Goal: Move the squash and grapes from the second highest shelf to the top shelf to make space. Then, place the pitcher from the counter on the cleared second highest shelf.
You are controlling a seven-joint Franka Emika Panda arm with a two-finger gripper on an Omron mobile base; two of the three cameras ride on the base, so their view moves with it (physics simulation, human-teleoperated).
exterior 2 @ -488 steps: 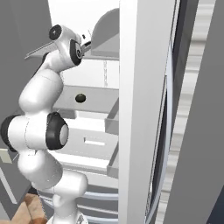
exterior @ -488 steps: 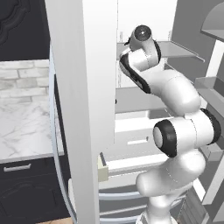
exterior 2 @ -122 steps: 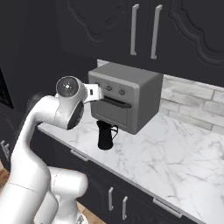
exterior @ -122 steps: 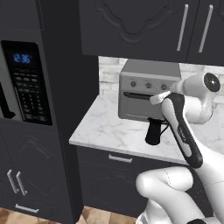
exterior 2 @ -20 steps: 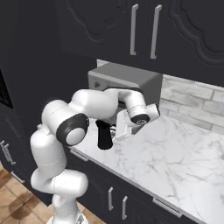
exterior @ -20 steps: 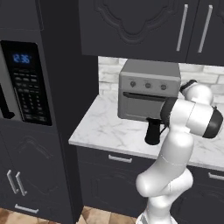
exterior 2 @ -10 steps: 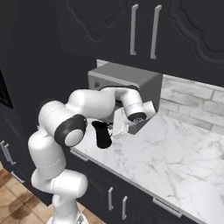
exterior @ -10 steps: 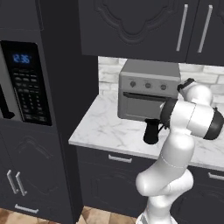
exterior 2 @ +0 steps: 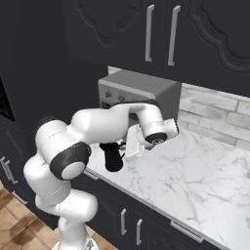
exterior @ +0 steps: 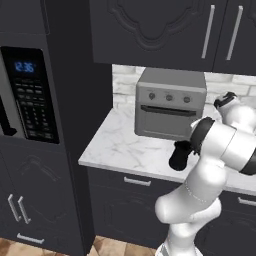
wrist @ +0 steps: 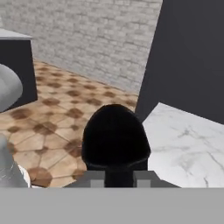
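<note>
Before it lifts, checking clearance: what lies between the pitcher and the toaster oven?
Bare marble counter in the left base view; the pitcher is held just before the toaster oven.

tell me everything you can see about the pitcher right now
The pitcher is small, matt black and plain, wide at the base and narrowing upward. It is held tilted over the white marble counter near its front edge, just ahead of the silver toaster oven. The hand view shows it as a rounded dark body close in front of the gripper, whose fingers are shut on it. Its rim isn't clearly visible.
</note>
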